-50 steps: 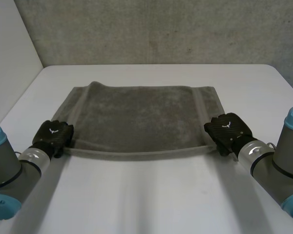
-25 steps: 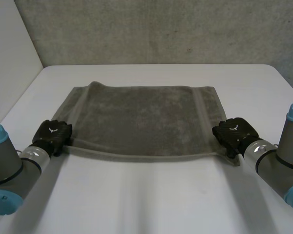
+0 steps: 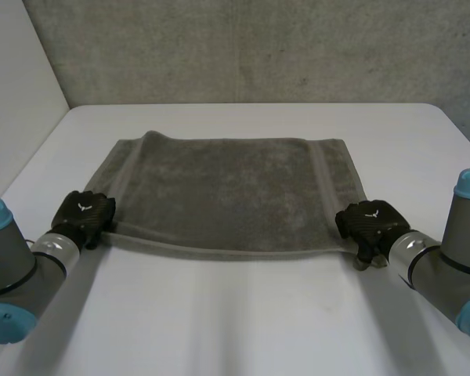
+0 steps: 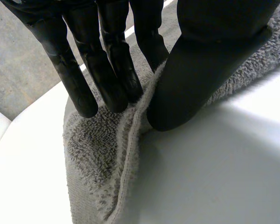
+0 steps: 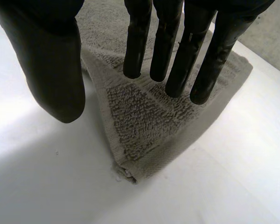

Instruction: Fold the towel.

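The grey terry towel (image 3: pixel 227 192) lies spread flat in the middle of the white counter (image 3: pixel 243 313). The left hand (image 3: pixel 84 215) pinches the towel's near-left corner edge between straight fingers (image 4: pixel 109 79) and thumb (image 4: pixel 196 79). The right hand (image 3: pixel 370 222), at the near-right corner, is spread open and holds nothing: fingers (image 5: pixel 177 60) over the cloth, thumb (image 5: pixel 51 60) over bare counter

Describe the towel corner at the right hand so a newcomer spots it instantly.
On the white table lies a grey towel. Its near corner on the robot's right sits under the right hand, fingers straight, thumb off the cloth. Unlike the other near corner, pinched by the left hand, this one is ungripped.
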